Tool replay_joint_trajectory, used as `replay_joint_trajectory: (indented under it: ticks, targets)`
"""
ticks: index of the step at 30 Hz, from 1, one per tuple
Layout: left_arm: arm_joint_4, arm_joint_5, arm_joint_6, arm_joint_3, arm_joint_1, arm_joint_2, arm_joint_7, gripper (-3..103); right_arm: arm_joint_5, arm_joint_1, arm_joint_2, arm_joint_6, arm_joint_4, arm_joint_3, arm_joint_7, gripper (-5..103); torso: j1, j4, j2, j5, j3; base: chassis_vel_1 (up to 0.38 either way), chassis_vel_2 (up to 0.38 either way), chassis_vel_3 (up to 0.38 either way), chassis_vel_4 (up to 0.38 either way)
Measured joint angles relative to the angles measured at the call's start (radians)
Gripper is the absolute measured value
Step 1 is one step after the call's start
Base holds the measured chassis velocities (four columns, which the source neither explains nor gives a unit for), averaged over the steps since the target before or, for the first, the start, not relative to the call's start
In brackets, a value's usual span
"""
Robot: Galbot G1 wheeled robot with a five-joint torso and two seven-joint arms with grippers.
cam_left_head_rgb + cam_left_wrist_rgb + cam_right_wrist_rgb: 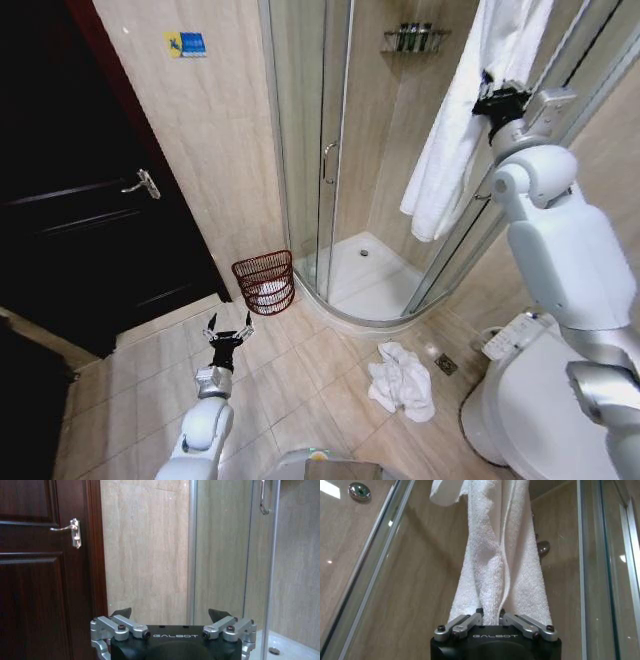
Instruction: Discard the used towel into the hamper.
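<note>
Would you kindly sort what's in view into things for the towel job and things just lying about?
Job: hanging towel, pinched by the right gripper; hamper; left gripper, open, high above the floor.
Lying about: crumpled towel, toilet, door, bottle shelf.

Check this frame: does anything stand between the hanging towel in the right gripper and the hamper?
Nothing visible blocks it. The right gripper is shut on the hanging towel at the shower glass; the hamper stands on open floor below. The left gripper hovers well above the hamper's height, short of it, open.

White towel hanging on shower glass, reddish-brown wire hamper upright on floor
</note>
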Motion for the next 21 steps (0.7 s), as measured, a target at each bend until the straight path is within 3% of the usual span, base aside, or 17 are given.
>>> replay_joint_trajectory:
  ticks: [21]
  targets:
    - [-0.019,0.02,-0.02,-0.003,0.034,-0.024,-0.013,100,0.014,-0.165,-0.058,0.005,0.101,0.085,-0.019,7,0.0,0.0001,0.0,-0.0005,0.0,0.0,0.0,0.0,0.0]
